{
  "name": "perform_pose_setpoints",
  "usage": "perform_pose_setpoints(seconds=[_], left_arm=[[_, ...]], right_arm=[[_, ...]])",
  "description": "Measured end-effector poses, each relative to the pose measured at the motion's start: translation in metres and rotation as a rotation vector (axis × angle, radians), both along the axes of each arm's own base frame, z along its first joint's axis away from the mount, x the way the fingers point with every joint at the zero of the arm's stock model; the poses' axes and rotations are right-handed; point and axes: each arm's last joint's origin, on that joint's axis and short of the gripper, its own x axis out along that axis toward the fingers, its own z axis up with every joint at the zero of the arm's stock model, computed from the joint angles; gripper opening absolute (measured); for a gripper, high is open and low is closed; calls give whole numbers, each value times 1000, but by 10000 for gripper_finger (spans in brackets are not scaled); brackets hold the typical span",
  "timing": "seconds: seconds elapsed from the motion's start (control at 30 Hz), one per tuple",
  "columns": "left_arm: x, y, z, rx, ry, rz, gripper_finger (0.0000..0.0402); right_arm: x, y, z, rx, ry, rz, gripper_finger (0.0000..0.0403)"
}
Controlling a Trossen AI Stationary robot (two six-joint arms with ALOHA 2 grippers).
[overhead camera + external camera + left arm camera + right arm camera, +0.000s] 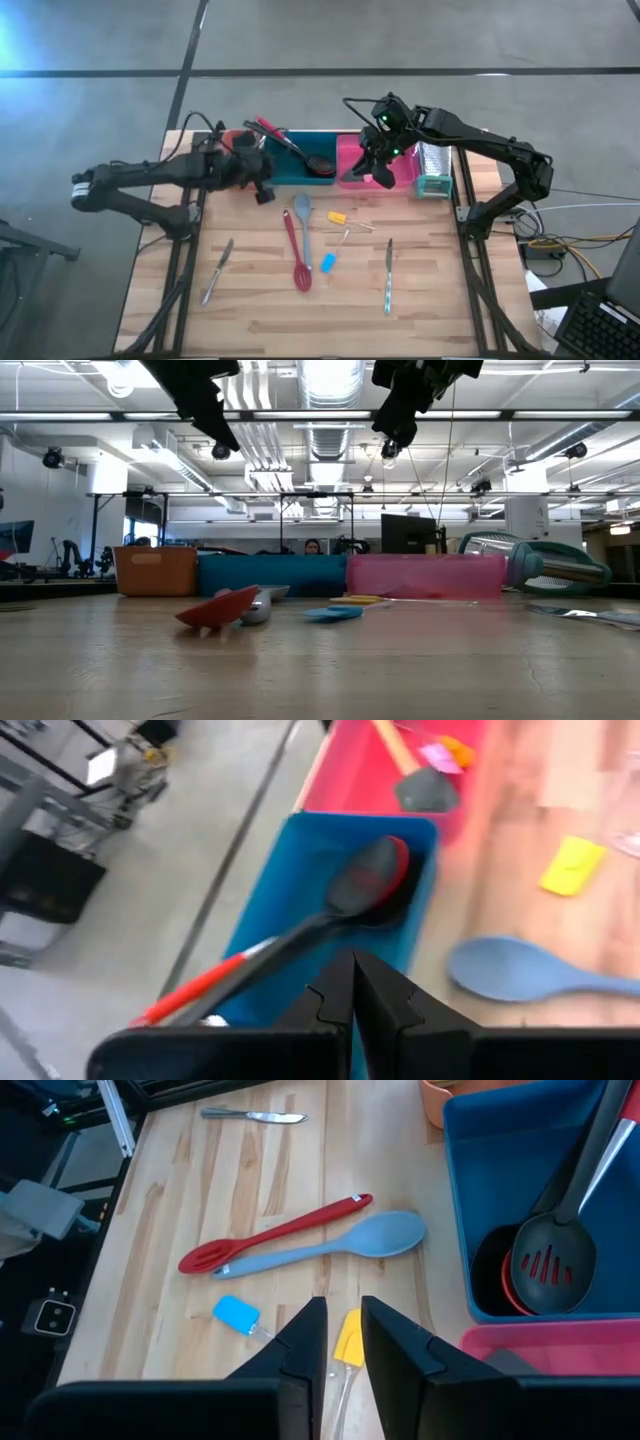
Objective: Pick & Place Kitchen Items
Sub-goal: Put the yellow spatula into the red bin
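On the table lie a grey-blue spoon [302,214], a red slotted spoon [297,255], a small yellow tool [338,217], a small blue tool [328,262] and two knives [218,270] [389,275]. Black spoons [300,150], one red-handled, rest in the teal tray [290,172]. A spatula [420,785] lies in the pink tray [352,160]. My left gripper [352,982] hangs shut and empty above the teal tray's near left corner [263,185]. My right gripper [345,1345] hangs above the pink tray [378,165], its fingers a little apart with nothing between them.
An orange tray [155,570] stands left of the teal one, mostly under my left arm. A metal grater with teal trim [435,170] lies right of the pink tray. Bare wood shows along the table's near edge [300,325].
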Motion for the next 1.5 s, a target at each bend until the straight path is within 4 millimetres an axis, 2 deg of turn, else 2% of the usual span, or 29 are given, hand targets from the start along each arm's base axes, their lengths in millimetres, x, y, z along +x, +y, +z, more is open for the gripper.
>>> perform_pose_setpoints(seconds=[0.17, 0.4, 0.53, 0.7, 0.83, 1.0, 1.13, 1.23, 1.37, 1.5], left_arm=[[0, -24, -24, -13, 24, -2, 7], [-4, -51, -69, 15, 21, 30, 7], [-8, -65, -86, 92, -35, 73, 7], [-13, -82, -102, 198, -99, 69, 7], [-16, -86, -109, 205, -97, 50, 11], [-17, -88, -109, 128, -123, 39, 15], [-26, -85, -106, 107, -166, 39, 9], [-35, -81, -108, 80, -240, 38, 7], [-45, -81, -114, 19, -320, -80, 9], [-53, -79, -118, 54, -385, -145, 15]], right_arm=[[0, 0, 0, -2, -4, 0, 65], [7, 2, -2, -57, -27, 33, 63], [16, 4, -16, -101, 42, 30, 57], [30, 9, -46, -178, 218, 38, 54], [42, 12, -68, -164, 292, 68, 54], [54, 14, -91, -136, 364, 90, 55], [61, 14, -107, -114, 408, 95, 64], [68, 13, -123, -102, 440, 102, 76], [74, 12, -143, -75, 492, 110, 97], [78, 12, -161, 14, 526, 119, 127]])
